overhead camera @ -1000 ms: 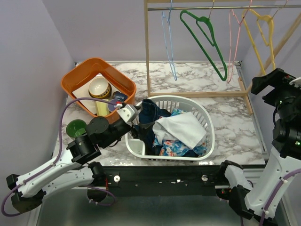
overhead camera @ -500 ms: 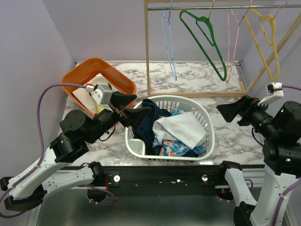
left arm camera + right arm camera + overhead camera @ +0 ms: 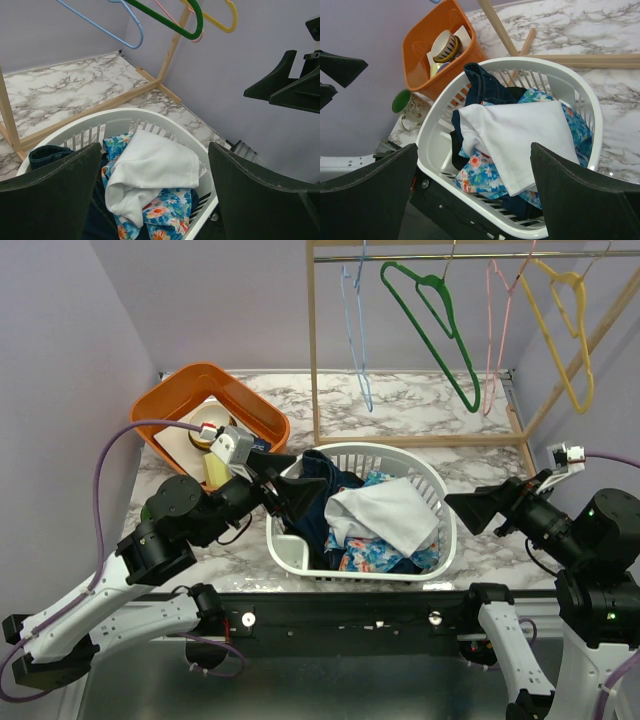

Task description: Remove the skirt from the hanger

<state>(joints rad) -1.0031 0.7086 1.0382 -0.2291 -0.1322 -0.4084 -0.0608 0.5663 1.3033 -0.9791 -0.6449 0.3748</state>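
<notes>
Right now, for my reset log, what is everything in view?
table: one, white marble
rack: one, wooden, back of table
hangers: four, blue, green, pink, yellow, bare on the rack's rail
basket: one, white, front centre
clothes: at least three, white, floral blue, dark denim, heaped in basket
bin: one, orange, back left, holding a bowl
mug: one, green, beside the bin
left gripper: one, black, open, over basket's left rim
right gripper: one, black, open, right of basket
</notes>
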